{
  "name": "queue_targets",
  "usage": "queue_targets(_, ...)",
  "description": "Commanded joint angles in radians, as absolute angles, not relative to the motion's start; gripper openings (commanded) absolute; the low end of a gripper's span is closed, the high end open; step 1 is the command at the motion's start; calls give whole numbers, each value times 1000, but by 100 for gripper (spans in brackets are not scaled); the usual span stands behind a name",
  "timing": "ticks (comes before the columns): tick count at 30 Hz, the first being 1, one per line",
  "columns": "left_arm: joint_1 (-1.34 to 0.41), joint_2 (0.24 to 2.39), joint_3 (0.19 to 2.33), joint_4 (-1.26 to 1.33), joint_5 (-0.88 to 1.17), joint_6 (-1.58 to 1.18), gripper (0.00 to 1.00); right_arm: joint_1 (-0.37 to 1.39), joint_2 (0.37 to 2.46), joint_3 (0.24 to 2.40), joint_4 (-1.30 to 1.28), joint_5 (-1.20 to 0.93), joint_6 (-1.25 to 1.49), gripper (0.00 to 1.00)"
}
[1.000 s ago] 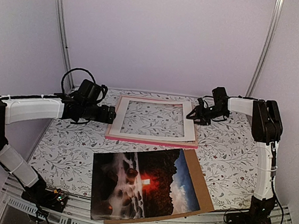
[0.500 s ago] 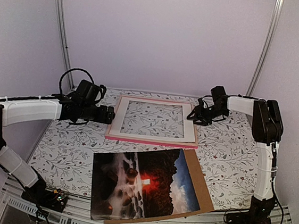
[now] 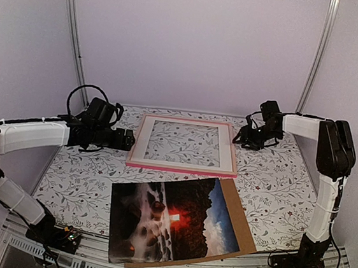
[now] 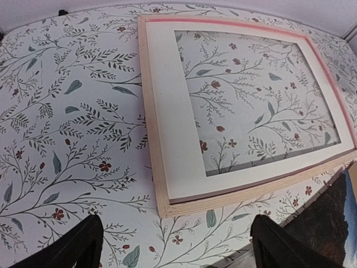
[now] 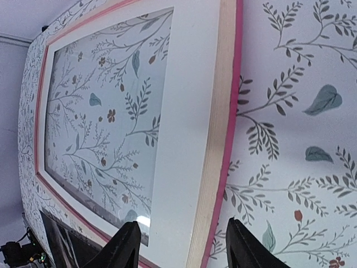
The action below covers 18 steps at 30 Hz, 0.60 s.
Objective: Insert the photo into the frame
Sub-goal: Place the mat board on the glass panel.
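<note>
Since a second ago the white mat point(image 3: 141, 144) has settled square inside the frame point(image 3: 182, 168). The right hand point(image 3: 239, 139) has backed off the frame's far right corner.

Top view: counter point(image 3: 276, 182) covered in leaf-and-flower print. Plain pale walls, two metal posts point(image 3: 71, 33) behind. The photo point(image 3: 170, 217) lies at the near side on the brown backing board point(image 3: 241, 224), just short of the frame. Left hand point(image 3: 129, 139) sits by the frame's left edge.

Left wrist: fingers point(image 4: 72, 248) wide apart, holding nothing, frame corner ahead.

Right wrist: fingers point(image 5: 127, 248) apart, gripping nothing, with the frame's pink edge seen between them.
</note>
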<state>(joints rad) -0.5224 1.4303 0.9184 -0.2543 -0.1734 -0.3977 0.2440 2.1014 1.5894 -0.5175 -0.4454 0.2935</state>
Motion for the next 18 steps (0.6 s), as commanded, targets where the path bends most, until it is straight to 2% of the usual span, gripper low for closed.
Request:
queue_targets(1,-499,1389,883,-289,-68,-418,95,260,1929,1433,-467,-420,267,56)
queue_targets(6,-499,1314,791,-309,43,-441,95,329,1752,1226,-470,-373,267,62)
queue_targets(10,-499,1255,706,-318,100,-488,95,410,1653,1096,-457,-370,289,63)
queue_targets(18,-499,1245,584,-316,125,-598,94,580,1613,947,-323,-432,387,62)
